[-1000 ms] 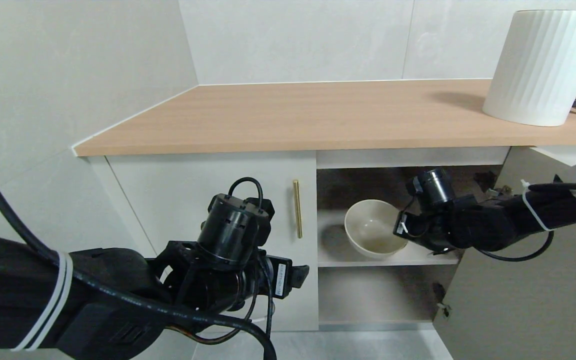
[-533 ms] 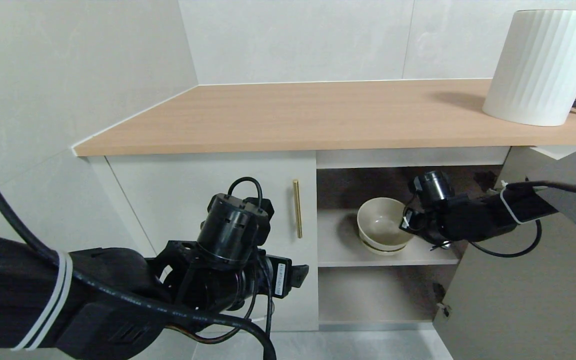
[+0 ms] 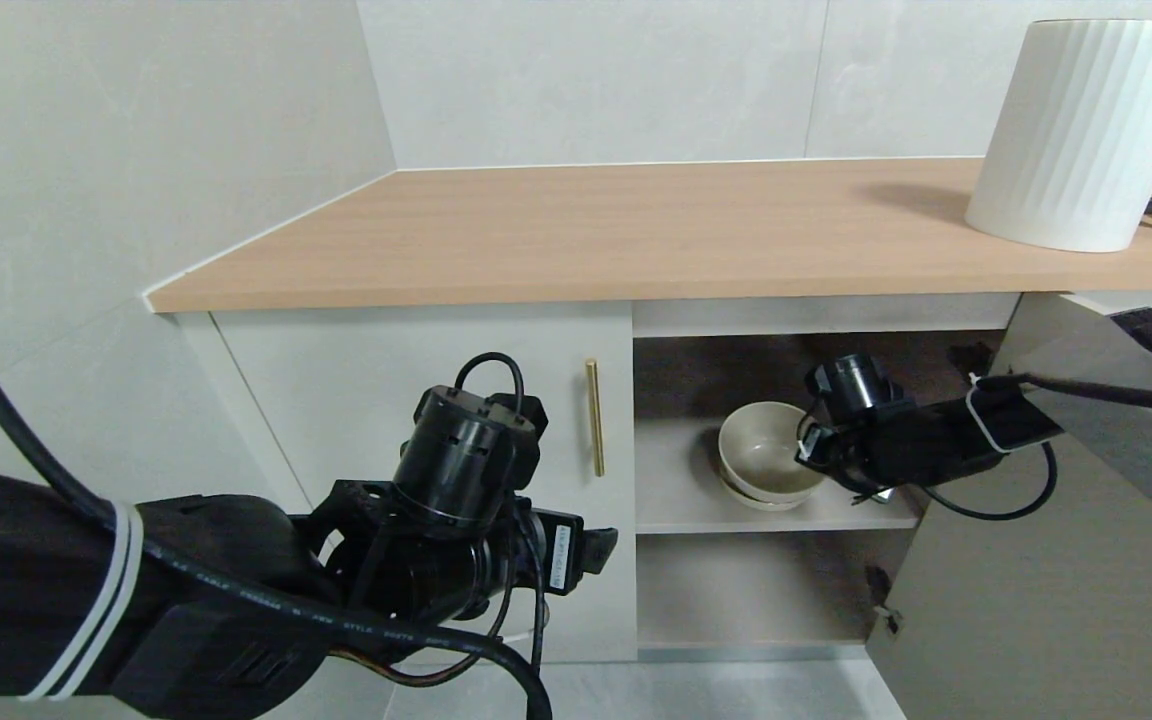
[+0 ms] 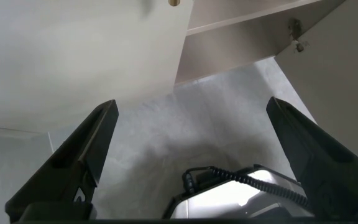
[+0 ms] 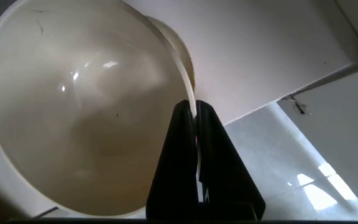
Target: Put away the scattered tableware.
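Tilted over another bowl on the cabinet shelf (image 3: 676, 505), the beige bowl (image 3: 758, 458) is being pinched at its rim by the right gripper (image 5: 196, 118); the left gripper (image 4: 191, 106) is being held spread

The end effector (image 5: 196, 111) pinches the thin rim of a cream bowl (image 5: 73, 112), pale shelf (image 5: 260, 50) behind it, grey floor (image 5: 309, 168) beyond.

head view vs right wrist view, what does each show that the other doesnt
Head view: the wooden countertop, the white ribbed container on it, the closed door's brass handle. Right wrist view: the right hand pinching the bowl by its rim, close up. Both: the bowl and the cabinet shelf below it.
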